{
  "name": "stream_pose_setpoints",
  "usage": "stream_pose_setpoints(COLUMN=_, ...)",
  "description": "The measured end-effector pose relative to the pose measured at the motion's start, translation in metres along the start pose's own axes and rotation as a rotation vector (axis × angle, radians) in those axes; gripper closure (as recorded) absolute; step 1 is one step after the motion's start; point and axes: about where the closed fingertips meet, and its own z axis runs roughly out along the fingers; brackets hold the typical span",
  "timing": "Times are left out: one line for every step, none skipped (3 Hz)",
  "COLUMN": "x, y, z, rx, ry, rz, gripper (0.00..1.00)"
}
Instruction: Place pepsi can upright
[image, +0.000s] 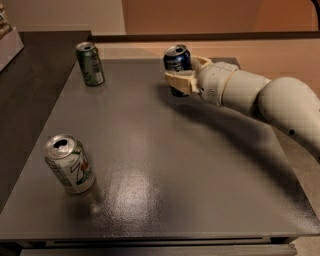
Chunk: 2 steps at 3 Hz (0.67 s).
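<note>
The pepsi can (176, 61) is dark blue with a silver top. It is held slightly tilted above the grey table (165, 165), right of centre. My gripper (183, 71) reaches in from the right on a white arm (260, 97). It is shut on the can, with one tan finger (176, 80) across its front and the other behind it. The can's base does not touch the table.
A green can (90, 63) stands upright at the far left of the table. A white-silver can with red and green print (69, 164) stands near the front left. A dark counter (30, 80) lies to the left, with a white box (7, 42) on it.
</note>
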Motion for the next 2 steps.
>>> stream_pose_setpoints(x=-0.0006, y=-0.0038, z=0.0005, rx=-0.006, ry=-0.012, rz=-0.044, gripper=1.00)
stream_pose_setpoints(x=-0.0032, y=-0.0036, z=0.0024, rx=-0.008, ry=-0.040, rz=-0.042, gripper=1.00)
